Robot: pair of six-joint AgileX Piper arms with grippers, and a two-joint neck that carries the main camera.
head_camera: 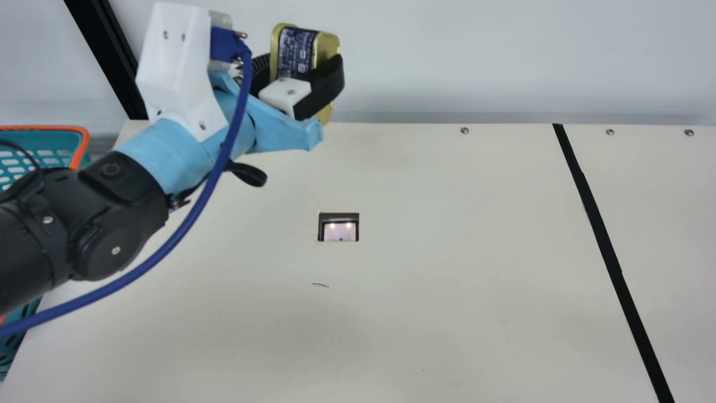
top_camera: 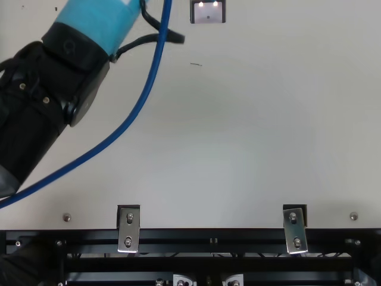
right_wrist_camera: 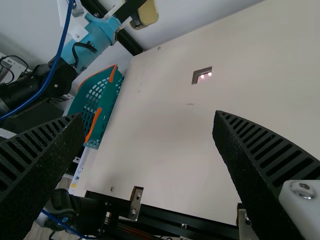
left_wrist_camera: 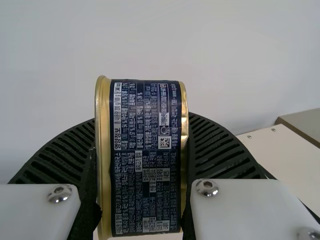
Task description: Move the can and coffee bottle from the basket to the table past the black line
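Left gripper (head_camera: 302,70) gripping the can (head_camera: 296,50) left of the black line (head_camera: 598,224)

In the main view, the left gripper is reaching into the upper part of the frame, left of centre, and its two ribbed fingers are closing on the can from opposite sides. They are standing only as far apart as the can is wide, and the nearer one is curving around it. The can is sitting between them, looking slightly tilted, with the wall showing behind it.

In the left wrist view, the fingers are touching both gold rims, and the dark blue label is facing the camera. The can's upper end is rising beyond the fingers.

The can is showing well apart from the black line, which is running down the right of the main view across the table (head_camera: 447,313). The basket (head_camera: 83,146) is lying at the left edge, beside the table.

In the right wrist view, the right gripper (right_wrist_camera: 149,117) is holding its fingers wide apart, with table and basket showing farther off between them.
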